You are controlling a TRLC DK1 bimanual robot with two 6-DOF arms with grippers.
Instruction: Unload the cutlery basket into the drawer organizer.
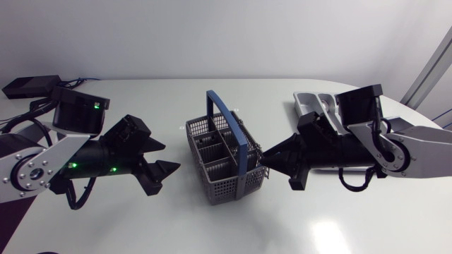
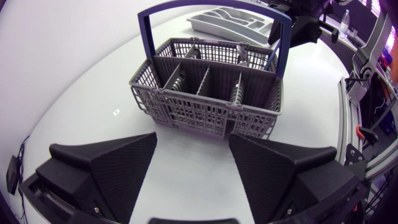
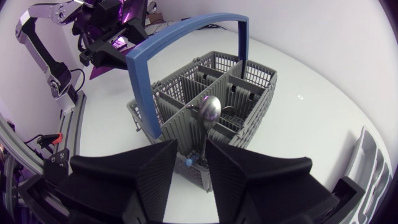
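Note:
The grey cutlery basket (image 1: 212, 152) with its blue handle (image 1: 233, 137) stands mid-table. Behind my right arm lies the grey drawer organizer (image 1: 314, 104). My left gripper (image 1: 171, 157) is open, a short way from the basket's left side; in its wrist view the basket (image 2: 205, 102) is ahead of the open fingers (image 2: 124, 165), with cutlery tips (image 2: 237, 93) in the compartments. My right gripper (image 3: 193, 152) is at the basket's right end, fingers narrowed around the end of a thin blue stick beside an upright spoon (image 3: 210, 107). A gap still shows on one side of the stick.
The organizer (image 2: 233, 18) appears beyond the basket in the left wrist view. A black box (image 1: 32, 86) and cables lie at the far left of the table. Bare white tabletop (image 1: 226, 226) runs in front of the basket.

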